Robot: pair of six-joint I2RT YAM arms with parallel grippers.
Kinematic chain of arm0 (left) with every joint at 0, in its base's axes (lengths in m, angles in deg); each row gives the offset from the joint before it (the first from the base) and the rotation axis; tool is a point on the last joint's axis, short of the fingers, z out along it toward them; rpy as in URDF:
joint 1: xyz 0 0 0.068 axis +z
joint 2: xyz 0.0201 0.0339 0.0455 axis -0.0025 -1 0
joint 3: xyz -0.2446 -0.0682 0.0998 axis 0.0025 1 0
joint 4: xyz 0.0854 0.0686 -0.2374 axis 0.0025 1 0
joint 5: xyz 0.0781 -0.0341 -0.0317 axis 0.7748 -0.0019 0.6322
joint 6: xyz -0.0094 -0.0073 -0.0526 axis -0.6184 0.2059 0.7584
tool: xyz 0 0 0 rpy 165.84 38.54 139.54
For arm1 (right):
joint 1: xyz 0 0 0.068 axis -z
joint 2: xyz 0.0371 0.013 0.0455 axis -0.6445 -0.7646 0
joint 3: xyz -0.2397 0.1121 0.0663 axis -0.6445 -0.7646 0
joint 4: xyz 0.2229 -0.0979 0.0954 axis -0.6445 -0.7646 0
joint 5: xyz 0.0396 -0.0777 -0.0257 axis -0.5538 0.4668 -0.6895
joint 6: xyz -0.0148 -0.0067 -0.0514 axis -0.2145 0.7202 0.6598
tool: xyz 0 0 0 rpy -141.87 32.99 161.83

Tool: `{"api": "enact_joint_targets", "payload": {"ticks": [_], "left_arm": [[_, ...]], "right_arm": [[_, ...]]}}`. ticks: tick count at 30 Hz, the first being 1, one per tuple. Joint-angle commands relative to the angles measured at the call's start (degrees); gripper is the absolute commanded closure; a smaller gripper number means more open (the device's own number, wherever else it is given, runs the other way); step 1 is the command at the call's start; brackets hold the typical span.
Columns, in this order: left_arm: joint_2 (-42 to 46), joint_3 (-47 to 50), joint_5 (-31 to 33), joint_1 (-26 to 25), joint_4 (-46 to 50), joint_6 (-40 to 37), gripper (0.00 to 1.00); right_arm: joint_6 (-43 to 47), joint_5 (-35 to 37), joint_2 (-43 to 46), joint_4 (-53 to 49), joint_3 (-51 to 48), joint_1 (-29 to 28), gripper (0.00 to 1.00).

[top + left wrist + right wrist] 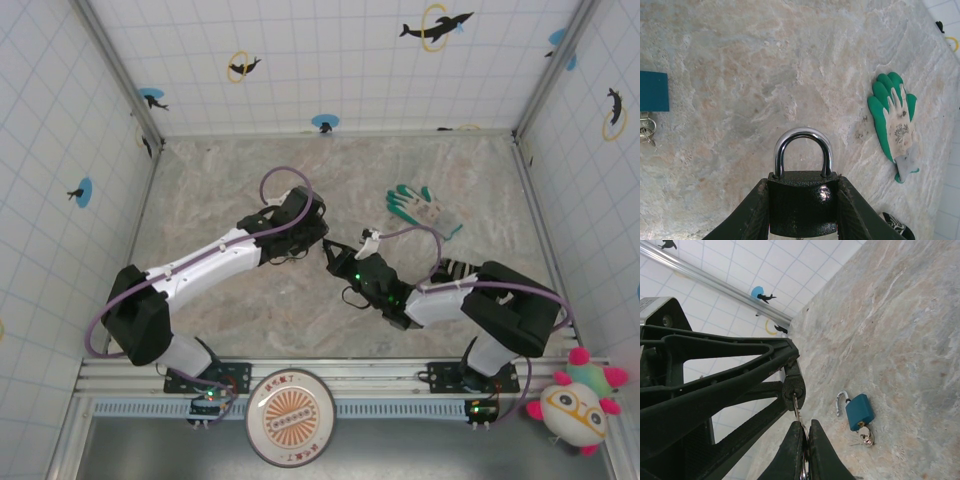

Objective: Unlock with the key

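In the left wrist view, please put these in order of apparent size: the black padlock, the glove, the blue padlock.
1. black padlock, though its nearness to the camera enlarges it
2. glove
3. blue padlock, partly cut off by the frame edge

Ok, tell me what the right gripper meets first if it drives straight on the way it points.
The black padlock held by the left gripper, most likely: the key pinched in the right gripper reaches its underside, leaving little free travel.
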Motion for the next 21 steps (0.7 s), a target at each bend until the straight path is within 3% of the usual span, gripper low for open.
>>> {"api": "enact_joint_targets", "payload": {"ticks": [1,10,21], "left_arm": [[0.1,0.1,-5.6,-1.2,1.2,0.4,1.00],[0.7,0.5,-5.5,-1.2,1.2,0.3,1.00],[0.6,0.3,-5.6,-1.2,1.0,0.2,1.00]], "right_arm": [[-1.6,0.7,-0.3,9.2,1.4,0.9,1.00],[-4.8,-2.3,-1.0,10.4,0.9,2.8,1.00],[0.9,-2.9,4.1,-7.5,4.4,3.6,1.00]]}}
